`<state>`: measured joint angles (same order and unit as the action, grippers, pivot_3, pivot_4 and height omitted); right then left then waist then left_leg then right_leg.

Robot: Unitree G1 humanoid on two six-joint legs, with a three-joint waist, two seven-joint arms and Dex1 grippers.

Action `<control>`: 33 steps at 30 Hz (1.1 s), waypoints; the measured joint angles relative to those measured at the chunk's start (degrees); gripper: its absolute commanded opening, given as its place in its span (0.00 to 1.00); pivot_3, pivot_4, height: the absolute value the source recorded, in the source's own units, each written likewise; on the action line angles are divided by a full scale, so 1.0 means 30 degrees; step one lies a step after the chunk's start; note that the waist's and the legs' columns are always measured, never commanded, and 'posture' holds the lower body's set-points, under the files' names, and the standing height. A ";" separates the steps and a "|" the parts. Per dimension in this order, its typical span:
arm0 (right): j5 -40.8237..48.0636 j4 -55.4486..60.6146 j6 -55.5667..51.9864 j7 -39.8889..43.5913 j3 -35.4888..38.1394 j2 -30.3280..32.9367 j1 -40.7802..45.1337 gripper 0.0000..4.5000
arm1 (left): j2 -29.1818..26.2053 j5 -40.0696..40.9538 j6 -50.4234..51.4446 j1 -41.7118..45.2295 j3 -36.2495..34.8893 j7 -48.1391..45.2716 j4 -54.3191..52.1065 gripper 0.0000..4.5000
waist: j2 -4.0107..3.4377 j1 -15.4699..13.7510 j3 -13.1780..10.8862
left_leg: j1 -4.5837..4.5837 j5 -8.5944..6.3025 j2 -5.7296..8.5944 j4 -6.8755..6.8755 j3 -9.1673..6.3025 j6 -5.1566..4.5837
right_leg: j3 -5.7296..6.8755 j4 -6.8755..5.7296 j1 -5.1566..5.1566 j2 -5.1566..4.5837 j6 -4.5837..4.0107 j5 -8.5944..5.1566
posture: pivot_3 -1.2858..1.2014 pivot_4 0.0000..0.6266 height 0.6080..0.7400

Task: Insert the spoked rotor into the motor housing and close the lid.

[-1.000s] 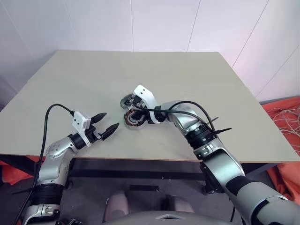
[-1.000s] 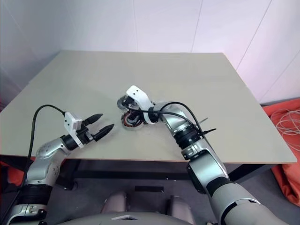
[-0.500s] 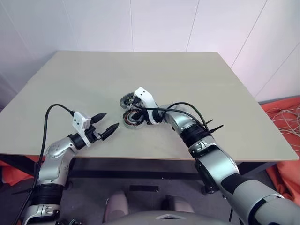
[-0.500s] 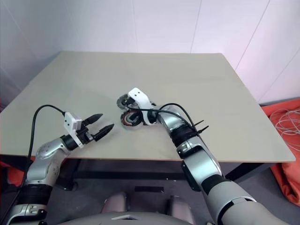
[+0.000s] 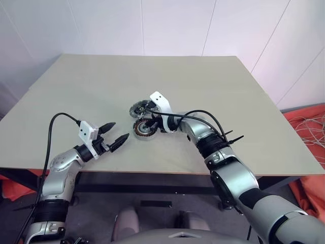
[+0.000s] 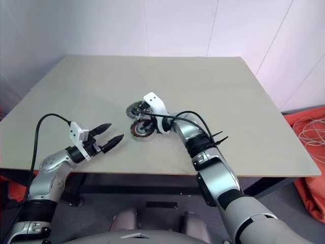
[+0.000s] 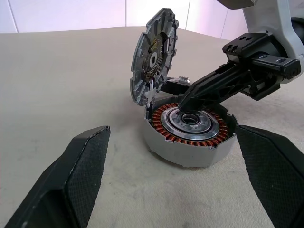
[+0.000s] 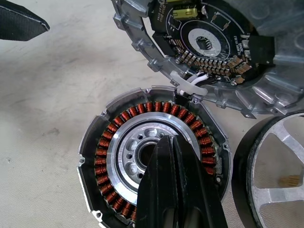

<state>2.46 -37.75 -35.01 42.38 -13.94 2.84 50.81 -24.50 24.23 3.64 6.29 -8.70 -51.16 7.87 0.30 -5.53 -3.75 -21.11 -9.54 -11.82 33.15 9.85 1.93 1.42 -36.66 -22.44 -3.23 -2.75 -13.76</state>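
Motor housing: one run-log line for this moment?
motor housing: on table, rotor not in | lid: open, tilted up | spoked rotor: beside housing | right pincer: shut, over hub | left pincer: open, apart

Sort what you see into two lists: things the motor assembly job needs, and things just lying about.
Job: housing, its open lid standing tilted behind it, rotor beside it, right gripper shut over the hub, left gripper open nearby.

Lying about: orange cloth and cables on the floor beside the table.

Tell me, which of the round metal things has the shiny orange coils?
The motor housing, lying flat under the shut right gripper. The lid stands open showing electronics; the spoked rotor is black with silver spokes.
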 measured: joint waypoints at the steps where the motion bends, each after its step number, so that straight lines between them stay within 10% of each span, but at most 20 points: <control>1: 0.0001 0.0000 0.0000 0.0003 0.0042 -0.0016 0.0000 0.01 | 0.0003 0.0000 0.0000 0.0000 0.0002 0.0000 0.0000 1.00 | 0.0000 0.0000 0.0000 | 0.0001 0.0000 0.0000 0.0000 0.0001 -0.0001 | 0.0000 0.0000 0.0000 0.0000 0.0001 0.0000 | 0.52 0.00 1.00; 33: 0.0127 -0.0019 0.0677 0.0450 -0.0133 -0.0015 -0.0551 0.01 | 0.0009 -0.0001 -0.0021 0.0026 0.0041 -0.0002 0.0011 1.00 | -0.0001 -0.0006 0.0000 | 0.0019 0.0000 0.0001 -0.0002 -0.0004 0.0001 | -0.0002 -0.0002 0.0013 -0.0004 0.0005 -0.0003 | 0.52 0.00 1.00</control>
<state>2.84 -37.80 -32.98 43.74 -14.34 2.79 49.15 -24.48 24.23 3.58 6.36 -8.58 -51.16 7.91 0.30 -5.54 -3.75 -21.06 -9.54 -11.82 33.15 9.84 1.93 1.42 -36.66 -22.40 -3.24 -2.73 -13.76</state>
